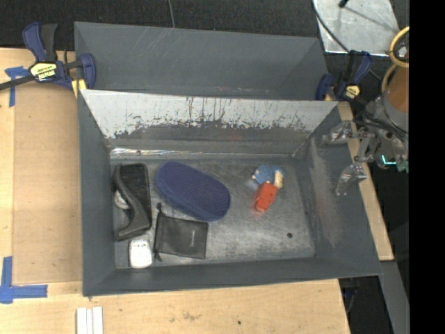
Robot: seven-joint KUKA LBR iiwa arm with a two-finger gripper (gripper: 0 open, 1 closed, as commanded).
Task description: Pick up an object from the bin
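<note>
White block [140,254], black pouch [181,239] just below blue case [192,190]. Red-and-blue toy [265,190] right of case, alone, likeliest pick. Gripper [350,176] farther right, above bin wall [327,214]; claw state: cannot tell. Risk: descent from here strikes sloped wall, misses toy.

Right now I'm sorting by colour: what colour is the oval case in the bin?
The oval case is dark blue; camera view.

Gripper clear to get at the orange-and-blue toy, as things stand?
Probably yes: the gripper hangs over the bin's right wall; the toy lies alone on bare floor nearby, clear of the blue oval case.
</note>
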